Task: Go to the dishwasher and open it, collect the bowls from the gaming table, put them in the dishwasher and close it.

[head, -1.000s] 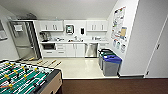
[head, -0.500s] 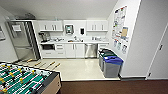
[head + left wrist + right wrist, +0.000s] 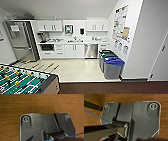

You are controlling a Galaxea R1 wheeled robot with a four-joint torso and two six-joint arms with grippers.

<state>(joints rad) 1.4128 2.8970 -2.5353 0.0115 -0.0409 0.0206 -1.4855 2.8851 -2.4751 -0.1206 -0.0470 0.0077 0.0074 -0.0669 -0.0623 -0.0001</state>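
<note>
Kitchenette view shifted; dishwasher (image 3: 90, 51) stands far ahead.

Both arms hang low: each wrist's dark plate faces down toward brown wood-grain floor. Whether either hand is spread or closed cannot be told.

Kitchenette bright, evenly lit from overhead; pale floor (image 3: 75, 70) carries soft sheen, shadows faint. Dishwasher (image 3: 90, 51) front shows dull glare. Whole head view soft, blocky; wall lines bow and lean toward edges. Wrist views warmer, dimmer; wood floor (image 3: 37, 104) grain smeared, dark plates edged with bright rim-light.
</note>
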